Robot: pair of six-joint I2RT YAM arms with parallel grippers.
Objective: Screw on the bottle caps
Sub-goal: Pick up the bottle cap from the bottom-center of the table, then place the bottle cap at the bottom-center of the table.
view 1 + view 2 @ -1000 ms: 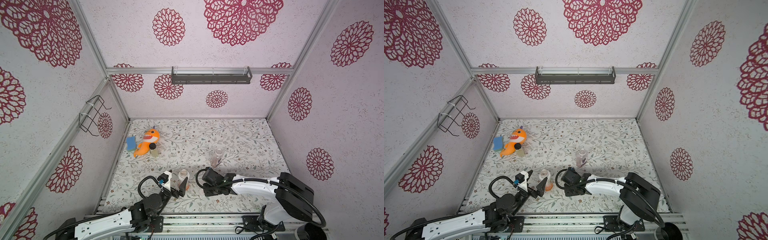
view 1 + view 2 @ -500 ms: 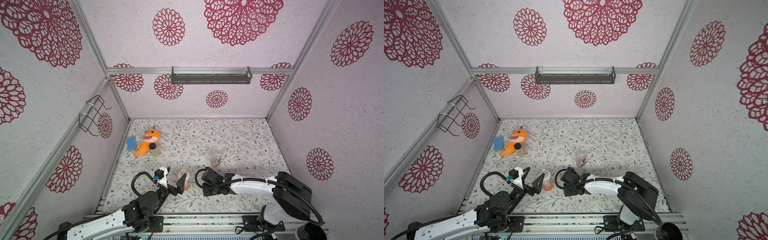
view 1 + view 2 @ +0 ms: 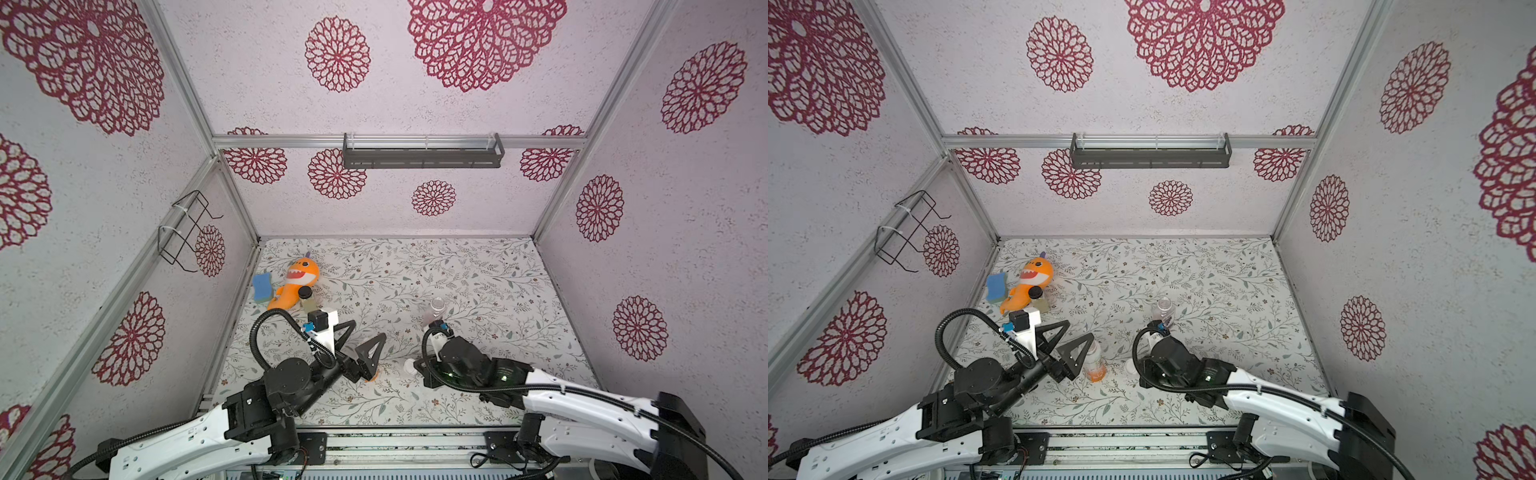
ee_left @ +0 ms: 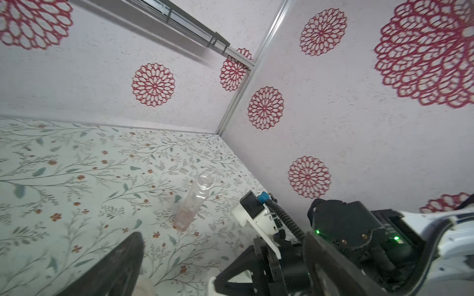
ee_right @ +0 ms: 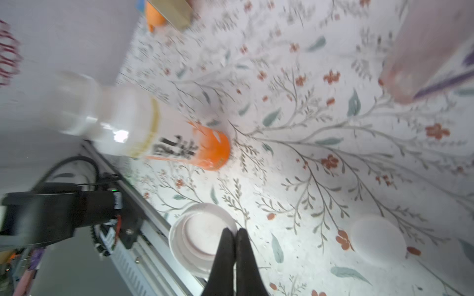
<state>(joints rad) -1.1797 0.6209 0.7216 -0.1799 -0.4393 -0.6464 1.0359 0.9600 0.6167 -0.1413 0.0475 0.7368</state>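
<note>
cap [image 5: 197, 237] lies at tips of closed right pincer [image 5: 234, 231].

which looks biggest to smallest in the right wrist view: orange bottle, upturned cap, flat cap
1. orange bottle
2. upturned cap and flat cap: they look about alike, so they are not ranked against each other

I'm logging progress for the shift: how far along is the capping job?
Done: nothing visible; the purple bottle stands open-mouthed. In hand: the right gripper is shut at the rim of the upturned cap above the table; the open left gripper hovers beside the orange bottle. Left: screwing on that cap and the second cap lying flat.
</note>
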